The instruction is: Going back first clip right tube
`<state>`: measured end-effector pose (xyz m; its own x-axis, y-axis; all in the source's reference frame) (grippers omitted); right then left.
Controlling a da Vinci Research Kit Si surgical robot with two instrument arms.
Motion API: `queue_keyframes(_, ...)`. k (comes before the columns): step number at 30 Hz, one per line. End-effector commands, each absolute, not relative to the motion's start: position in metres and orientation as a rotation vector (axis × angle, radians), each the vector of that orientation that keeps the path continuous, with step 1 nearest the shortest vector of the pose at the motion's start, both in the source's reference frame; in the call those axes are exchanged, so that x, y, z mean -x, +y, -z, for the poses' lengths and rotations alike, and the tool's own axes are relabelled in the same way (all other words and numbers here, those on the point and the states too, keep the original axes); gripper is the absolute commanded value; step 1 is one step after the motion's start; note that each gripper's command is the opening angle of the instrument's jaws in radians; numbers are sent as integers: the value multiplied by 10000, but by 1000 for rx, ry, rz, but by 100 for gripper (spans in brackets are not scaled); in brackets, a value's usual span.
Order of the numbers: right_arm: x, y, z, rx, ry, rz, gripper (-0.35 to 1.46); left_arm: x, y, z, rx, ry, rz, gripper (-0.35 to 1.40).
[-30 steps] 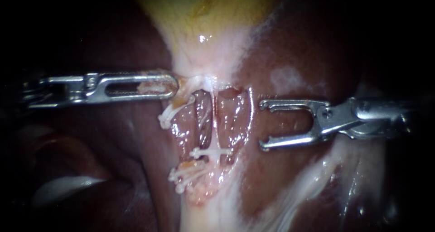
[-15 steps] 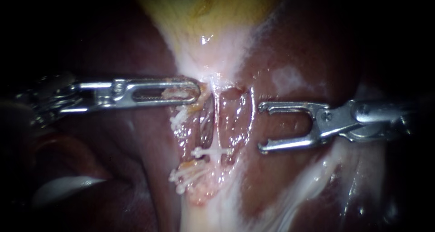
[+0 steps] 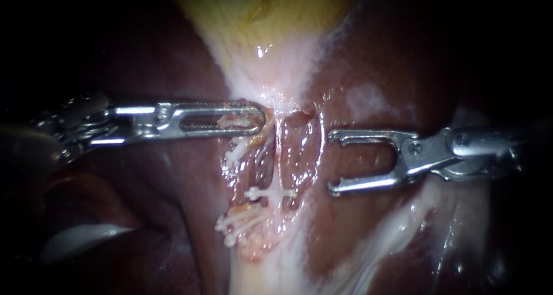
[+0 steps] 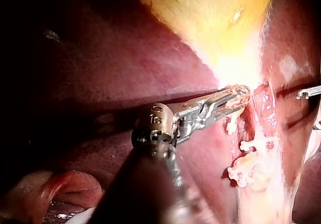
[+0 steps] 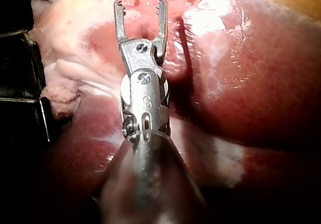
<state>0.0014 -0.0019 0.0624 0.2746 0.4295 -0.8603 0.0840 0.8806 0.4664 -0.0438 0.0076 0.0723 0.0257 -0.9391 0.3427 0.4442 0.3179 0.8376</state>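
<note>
My left instrument [image 3: 258, 120] comes in level from the left, jaws shut on a scrap of orange tissue at the neck of the yellow gallbladder [image 3: 259, 18]. The left wrist view shows the same hold [image 4: 243, 95]. Below the neck two thin tubes run down; the right tube [image 3: 277, 157] carries one white clip [image 3: 271, 193] across it. More white clips sit on the left tube, one high [image 3: 236, 151] and a cluster low [image 3: 236, 223]. My right instrument [image 3: 331, 161] stands to the right of the tubes, jaws open and empty, clear of the clip [image 5: 140, 5].
Dark red liver [image 3: 391, 59] surrounds the dissected window. Pale fatty tissue [image 3: 380, 237] runs down to the lower right. A pale fold [image 3: 80, 237] lies at the lower left.
My left instrument has moved right towards the tubes with its tissue, and the high clip on the left tube shifted right with it. The right instrument has held still, jaws open.
</note>
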Motion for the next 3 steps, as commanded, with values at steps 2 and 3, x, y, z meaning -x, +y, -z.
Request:
queue_keyframes(2, -17, -19, -625, -478, 1289, -240, 50, 438, 76, -723, -601, -1052, 1174, -35)
queue_keyframes(3, -18, -19, -624, -480, 1290, -239, 50, 437, 76, -723, -601, -1052, 1174, -35)
